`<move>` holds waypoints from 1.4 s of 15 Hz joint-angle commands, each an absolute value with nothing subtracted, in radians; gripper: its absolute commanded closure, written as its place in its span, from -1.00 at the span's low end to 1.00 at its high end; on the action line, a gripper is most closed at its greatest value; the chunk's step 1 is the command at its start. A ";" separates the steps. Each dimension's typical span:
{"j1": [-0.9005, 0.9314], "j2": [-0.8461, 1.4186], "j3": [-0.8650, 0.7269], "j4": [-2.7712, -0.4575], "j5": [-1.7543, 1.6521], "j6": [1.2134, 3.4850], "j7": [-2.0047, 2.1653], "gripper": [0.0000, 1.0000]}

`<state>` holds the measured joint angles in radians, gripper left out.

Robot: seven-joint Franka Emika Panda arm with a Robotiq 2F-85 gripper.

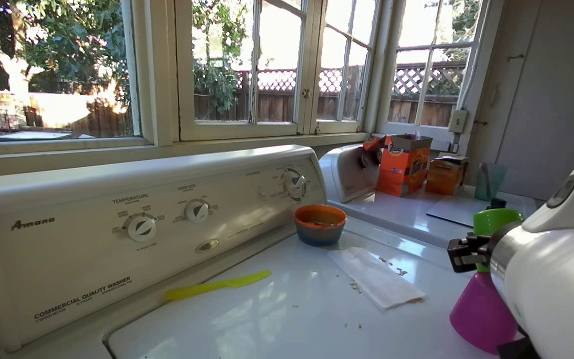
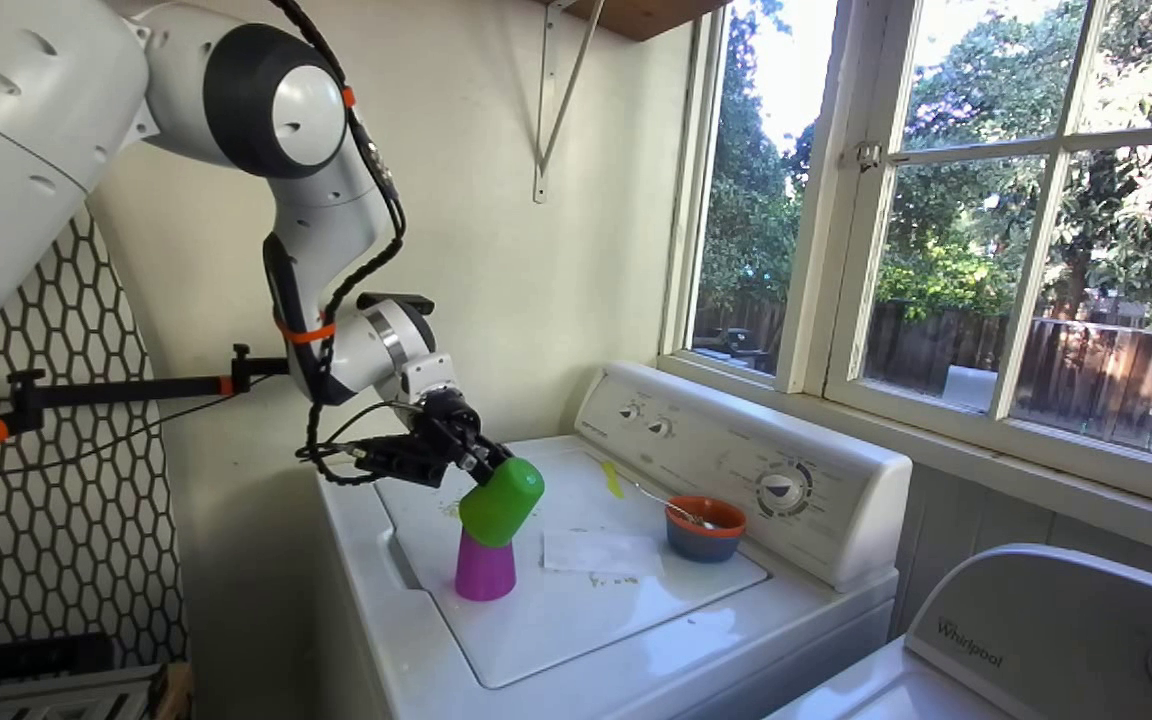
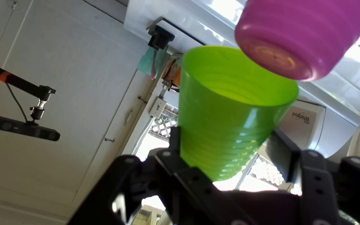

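Observation:
A green plastic cup (image 3: 230, 118) sits tilted between the fingers of my gripper (image 3: 225, 134), one pad along its left wall and the other touching its right side. Its mouth faces the base of a purple cup (image 3: 295, 40), which stands upside down on the white washer lid (image 2: 576, 640). In an exterior view the green cup (image 2: 502, 502) leans over the top of the purple cup (image 2: 485, 572), its closed end up and to the right. Whether the two cups touch cannot be told for certain. My arm hides part of both cups in an exterior view.
An orange-rimmed bowl (image 2: 705, 528) with a spoon stands near the washer's control panel (image 1: 167, 214). Beside it lie a white napkin (image 1: 379, 279) with scattered crumbs and a yellow-green knife (image 1: 217, 285). Tide boxes (image 1: 401, 164) and a teal cup (image 1: 490, 181) stand on the neighbouring machine.

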<state>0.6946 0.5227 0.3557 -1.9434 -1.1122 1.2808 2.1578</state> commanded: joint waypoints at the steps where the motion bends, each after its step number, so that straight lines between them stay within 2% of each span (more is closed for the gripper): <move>1: 0.715 0.564 0.347 -1.898 -1.101 1.239 2.190 0.11; 21: 0.782 0.706 0.294 -1.733 -1.126 1.135 2.221 0.11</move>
<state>0.7487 0.6672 0.3096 -1.7802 -1.1136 1.1904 2.2134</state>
